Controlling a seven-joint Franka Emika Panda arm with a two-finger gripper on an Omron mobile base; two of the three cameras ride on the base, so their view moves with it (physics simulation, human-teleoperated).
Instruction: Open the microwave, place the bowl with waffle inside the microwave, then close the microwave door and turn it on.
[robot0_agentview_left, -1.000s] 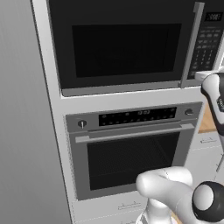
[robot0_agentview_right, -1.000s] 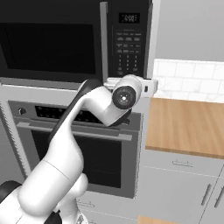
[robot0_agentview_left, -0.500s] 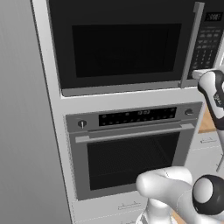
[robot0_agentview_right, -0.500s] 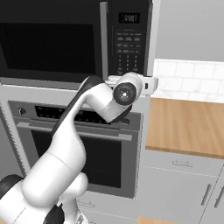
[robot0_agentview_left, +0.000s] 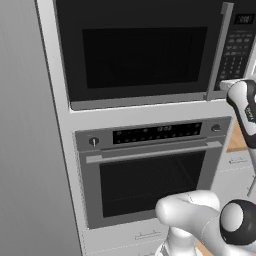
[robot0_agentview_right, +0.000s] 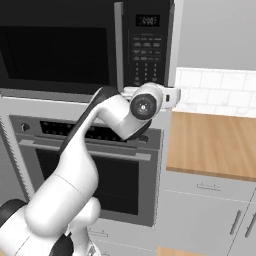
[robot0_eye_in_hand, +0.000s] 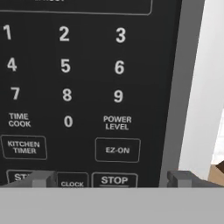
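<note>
While the microwave door (robot0_agentview_left: 145, 50) sits shut above the silver oven (robot0_agentview_left: 150, 175), the white arm (robot0_agentview_right: 100, 140) reaches up to the microwave (robot0_agentview_right: 85, 45) and its keypad (robot0_eye_in_hand: 65, 87). Seen from the hand, the gripper (robot0_eye_in_hand: 109, 178) has its fingers spread wide, holding nothing, close before the bottom row of buttons, apparently not touching.

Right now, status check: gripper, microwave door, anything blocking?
Gripper open, empty, up against the keypad panel, fingertips low by START and STOP. Microwave door shut. Nothing between fingers and buttons.
</note>
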